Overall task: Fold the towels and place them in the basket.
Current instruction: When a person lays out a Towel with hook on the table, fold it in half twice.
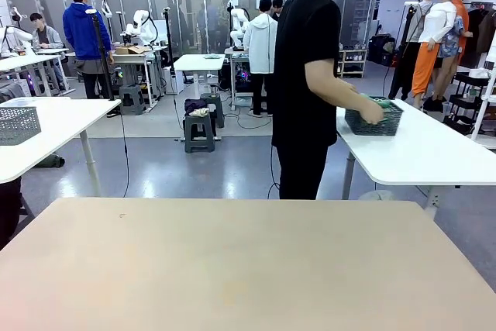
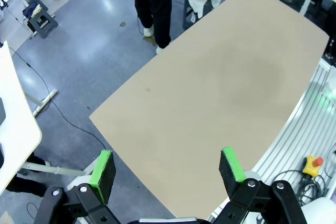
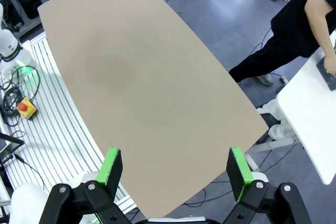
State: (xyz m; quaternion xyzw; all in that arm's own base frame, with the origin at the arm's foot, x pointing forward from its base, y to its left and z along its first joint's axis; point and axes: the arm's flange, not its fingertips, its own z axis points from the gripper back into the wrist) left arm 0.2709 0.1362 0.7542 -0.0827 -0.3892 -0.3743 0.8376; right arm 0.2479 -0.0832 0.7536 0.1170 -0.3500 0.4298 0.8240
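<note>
Pincers both spread wide. My left pincer [image 2: 167, 169] hangs above one end of the beige table [image 2: 220, 87], green pads [image 2: 102, 169] well apart. My right pincer [image 3: 174, 167] hangs likewise over the same table's other end, its pads just as wide.

Dark grey mesh basket [image 1: 373, 123] sits on a white table [image 1: 434, 153] beyond the beige one, off to my right and well apart from both pincers. A person in black [image 1: 306, 75] stands between the two tables, side-on, one hand [image 1: 372, 112] at the basket's rim. Mint-green towel [image 1: 381, 101] shows at the basket's top, just beside that hand.

Paler grey mesh basket [image 1: 17, 124] stands on a second white table [image 1: 54, 141], far left.
</note>
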